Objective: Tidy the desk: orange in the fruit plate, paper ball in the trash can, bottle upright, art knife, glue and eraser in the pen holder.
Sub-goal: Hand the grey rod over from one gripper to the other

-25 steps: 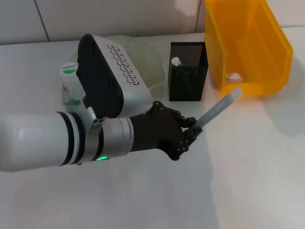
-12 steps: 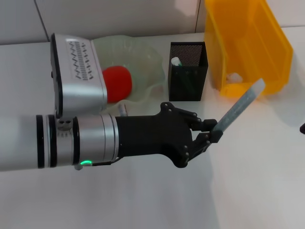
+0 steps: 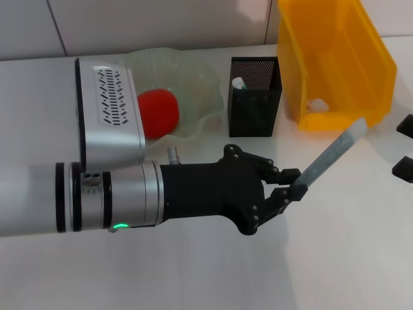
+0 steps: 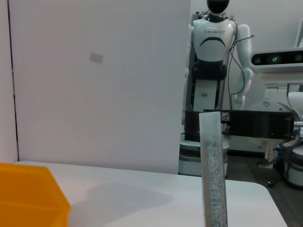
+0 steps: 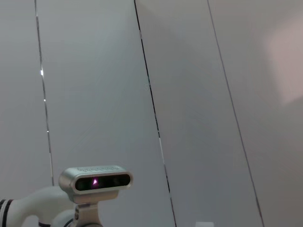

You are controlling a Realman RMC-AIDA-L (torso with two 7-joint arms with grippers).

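Note:
My left gripper (image 3: 293, 184) is shut on the glue (image 3: 332, 155), a long translucent grey glitter tube that slants up toward the trash can (image 3: 335, 58). The tube also shows upright in the left wrist view (image 4: 213, 175). The gripper hangs over the desk (image 3: 348, 245), in front of and to the right of the pen holder (image 3: 255, 97). The orange (image 3: 158, 113) lies in the fruit plate (image 3: 206, 84). A white paper ball (image 3: 316, 103) shows in the trash can. My right gripper (image 3: 403, 147) is open at the right edge. The bottle, art knife and eraser are out of view.
A white item (image 3: 239, 82) stands inside the pen holder. My left forearm covers the desk's left and middle. A corner of the trash can (image 4: 28, 194) shows in the left wrist view, with another robot (image 4: 215, 61) beyond the desk.
My left gripper has moved right and nearer the desk's front with the glue tube held. The arm has rolled, uncovering the orange and plate. My right gripper's fingertips have come into view.

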